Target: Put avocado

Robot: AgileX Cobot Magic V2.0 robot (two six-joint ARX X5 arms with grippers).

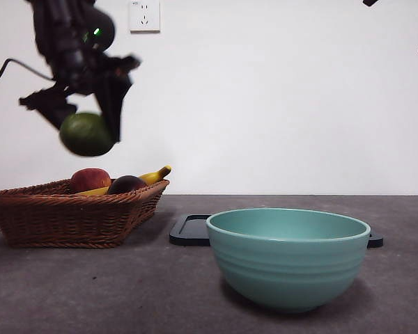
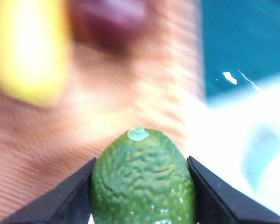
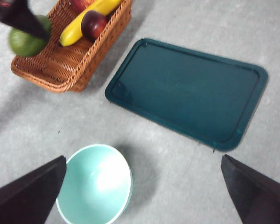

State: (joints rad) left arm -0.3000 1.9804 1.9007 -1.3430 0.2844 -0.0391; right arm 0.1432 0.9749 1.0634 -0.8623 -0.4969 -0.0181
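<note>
Grey worktop (image 1: 70, 292) carries, from largest down: a dark teal tray (image 3: 186, 91) at the far centre, a wicker basket (image 1: 70, 216) on the left, and a pale green bowl (image 1: 287, 254) near and right of centre. The basket holds a banana (image 1: 153, 176), a red apple (image 1: 90, 179) and a dark maroon fruit (image 1: 126, 184).

Left end effector (image 1: 90, 115) hangs in the air above the basket, jaws clamped on the avocado (image 2: 142, 182), one on each flank. The fruit is clear of the basket and everything in it. Right end effector (image 3: 140, 191) waits high over the bowl and tray, jaws spread wide, holding nothing.

Judged step: carrying the avocado away from the basket; the destination is not stated.

Risk: the avocado is rounded and only pinched at its sides, so a fast swing could let it rotate or slip out and fall back onto the basket fruit. A high release over the bowl could make it bounce out.
</note>
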